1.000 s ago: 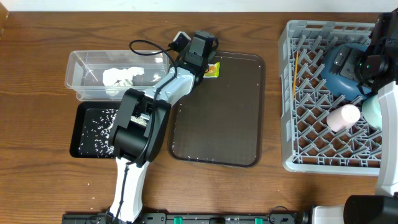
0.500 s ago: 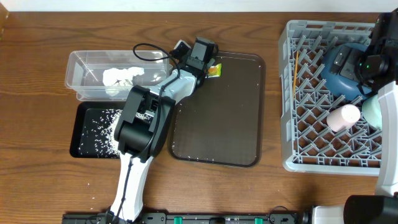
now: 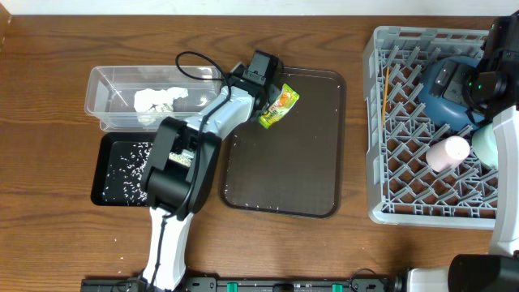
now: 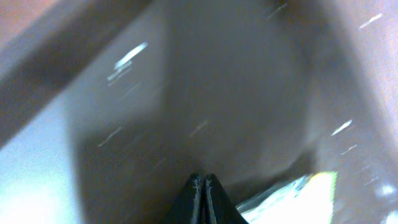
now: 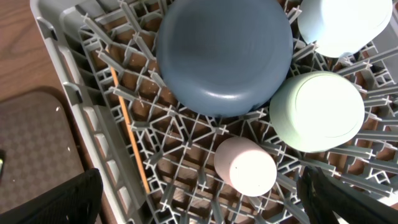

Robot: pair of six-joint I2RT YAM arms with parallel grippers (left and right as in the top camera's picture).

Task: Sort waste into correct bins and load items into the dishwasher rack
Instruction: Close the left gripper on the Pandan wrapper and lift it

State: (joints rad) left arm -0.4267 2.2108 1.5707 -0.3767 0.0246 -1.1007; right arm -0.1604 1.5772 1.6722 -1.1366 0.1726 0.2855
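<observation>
My left gripper is shut on the yellow-green wrapper, which hangs tilted over the far left corner of the brown serving tray. The clear tub holds white tissue. Rice lies in the black tray. In the dishwasher rack sit the dark blue dish, a pale blue bowl, a pale green cup, the pink cup and the wooden stick. My right gripper stands wide open above the rack.
A few rice grains lie on the wood in front of the black tray. The left arm's cable loops over the tub's far right corner. The rack fills the right side of the table.
The left gripper has lowered the wrapper over the tray's far left corner; it now hangs lower in view and tilted. The right arm has not moved.
</observation>
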